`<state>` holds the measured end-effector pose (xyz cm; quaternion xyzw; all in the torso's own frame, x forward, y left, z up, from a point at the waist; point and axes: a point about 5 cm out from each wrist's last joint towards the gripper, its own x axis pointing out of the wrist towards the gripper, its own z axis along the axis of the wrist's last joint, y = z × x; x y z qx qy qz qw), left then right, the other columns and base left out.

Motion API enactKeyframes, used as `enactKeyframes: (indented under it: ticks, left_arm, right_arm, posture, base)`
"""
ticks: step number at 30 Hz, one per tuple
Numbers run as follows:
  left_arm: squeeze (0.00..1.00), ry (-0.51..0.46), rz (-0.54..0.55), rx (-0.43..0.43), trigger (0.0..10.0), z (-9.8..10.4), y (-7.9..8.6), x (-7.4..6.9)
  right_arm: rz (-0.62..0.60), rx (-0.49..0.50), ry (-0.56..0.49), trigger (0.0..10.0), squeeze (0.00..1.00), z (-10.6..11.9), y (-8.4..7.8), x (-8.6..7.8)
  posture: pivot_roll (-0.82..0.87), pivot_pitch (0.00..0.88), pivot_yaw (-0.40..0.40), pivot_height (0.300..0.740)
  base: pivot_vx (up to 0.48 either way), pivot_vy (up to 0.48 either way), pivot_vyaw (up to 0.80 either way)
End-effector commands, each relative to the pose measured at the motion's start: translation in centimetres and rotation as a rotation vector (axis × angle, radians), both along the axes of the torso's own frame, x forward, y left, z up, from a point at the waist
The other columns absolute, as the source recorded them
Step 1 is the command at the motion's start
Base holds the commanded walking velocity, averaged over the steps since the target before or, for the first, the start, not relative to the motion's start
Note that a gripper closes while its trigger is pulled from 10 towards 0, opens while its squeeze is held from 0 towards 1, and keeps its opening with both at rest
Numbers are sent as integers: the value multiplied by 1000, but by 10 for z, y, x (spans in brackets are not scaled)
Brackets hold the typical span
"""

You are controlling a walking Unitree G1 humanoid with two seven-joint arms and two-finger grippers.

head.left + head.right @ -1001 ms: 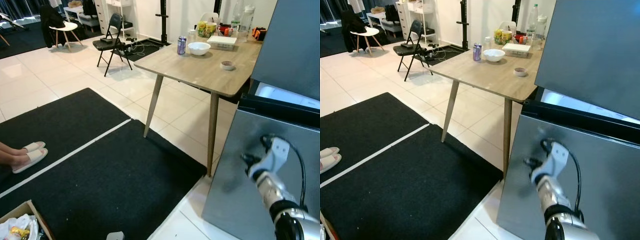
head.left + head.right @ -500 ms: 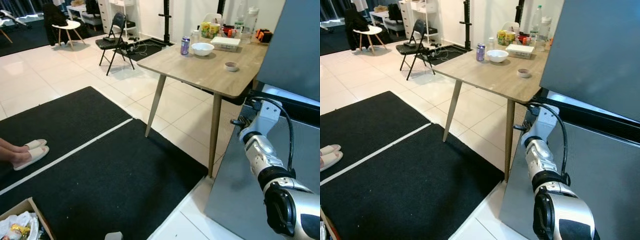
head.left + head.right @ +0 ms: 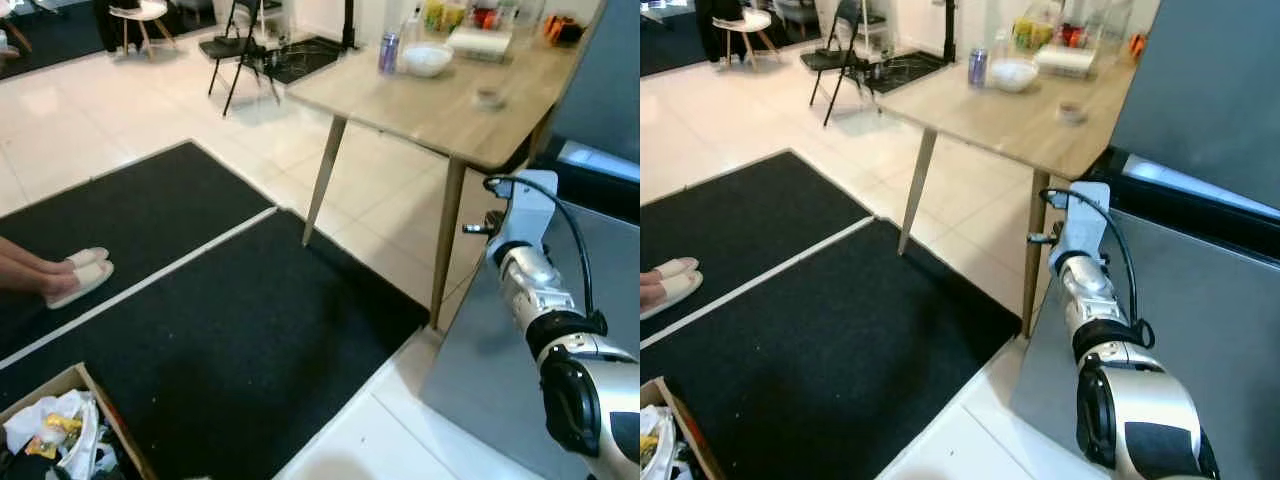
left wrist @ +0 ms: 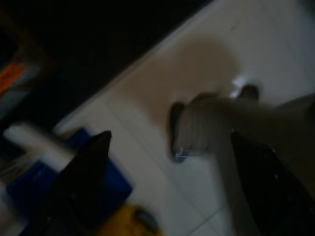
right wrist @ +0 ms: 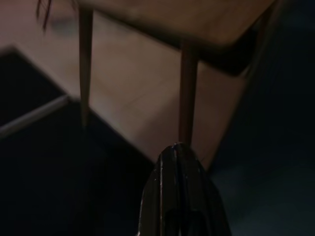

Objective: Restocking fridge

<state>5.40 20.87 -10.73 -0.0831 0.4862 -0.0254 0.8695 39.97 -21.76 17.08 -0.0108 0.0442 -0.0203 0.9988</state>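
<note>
My right gripper (image 5: 178, 162) fingers pressed together, raised beside grey fridge door (image 3: 600, 290), near corner leg of wooden worktop (image 3: 450, 95). Left gripper (image 4: 162, 162) fingers spread wide, hanging low over white tile floor (image 4: 162, 88); blurred blue item and white tube close by. On worktop: can (image 3: 389, 52), white bowl (image 3: 427, 58), roll of tape. Black mat (image 3: 200, 300) ahead. Cardboard box (image 3: 70, 430) with groceries by my feet. Person's feet in white slippers (image 3: 75, 280) on mat edge.
</note>
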Motion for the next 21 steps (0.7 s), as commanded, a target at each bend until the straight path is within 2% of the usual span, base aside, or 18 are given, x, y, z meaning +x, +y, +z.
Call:
enactKeyframes:
  ticks: [1, 5, 6, 7, 8, 9, 12, 17, 19, 20, 21]
  left_arm:
    - [0, 129, -50, -53, 10000, -6, -8, -38]
    - [0, 110, -56, -52, 10000, -5, -6, -34]
    - [0, 74, -76, -56, 10000, -3, -6, -22]
    - [0, 61, -83, -59, 10000, -3, -7, -18]
    - [0, 61, -83, -59, 10000, -3, -7, -18]
    - [0, 33, -99, -70, 10000, -2, -11, -10]
    - [0, 21, -111, -78, 10000, -2, -14, -6]
    - [0, 22, -125, -82, 10000, -2, -16, -5]
    - [0, 35, -132, -87, 10000, -3, -18, -10]
    - [0, 35, -132, -87, 10000, -3, -18, -10]
    - [0, 45, -132, -88, 10000, -3, -17, -14]
  right_arm:
    - [122, 90, 8, 10000, 0, 3, 2, 1]
    - [206, 131, -12, 10000, 0, 7, 5, 0]
    - [284, 83, 0, 10000, 0, 8, 0, -2]
    - [306, 54, 13, 10000, 0, 7, -2, -3]
    - [306, 54, 13, 10000, 0, 7, -2, -3]
    - [282, -4, 69, 10000, 0, 4, -13, -6]
    - [272, 1, 80, 10000, 0, 6, -21, -7]
    - [356, 34, 77, 10000, 0, 10, -27, -10]
    - [405, -62, 132, 10000, 0, 8, -37, -16]
    - [405, -62, 132, 10000, 0, 8, -37, -16]
    - [407, -103, 158, 10000, 0, 7, -41, -17]
  posture:
    - [86, 283, 26, 740]
    - [84, 290, 29, 740]
    - [81, 297, 34, 740]
    - [81, 297, 34, 740]
    - [81, 297, 34, 740]
    - [76, 297, 39, 740]
    - [72, 293, 42, 740]
    - [73, 287, 43, 740]
    - [75, 277, 42, 740]
    - [75, 277, 42, 740]
    - [75, 277, 43, 740]
  base:
    - [0, 0, 0]
    - [0, 0, 0]
    - [0, 0, 0]
    - [0, 0, 0]
    - [0, 0, 0]
    - [0, 0, 0]
    - [0, 0, 0]
    - [0, 0, 0]
    - [0, 0, 0]
    - [0, 0, 0]
    - [0, 0, 0]
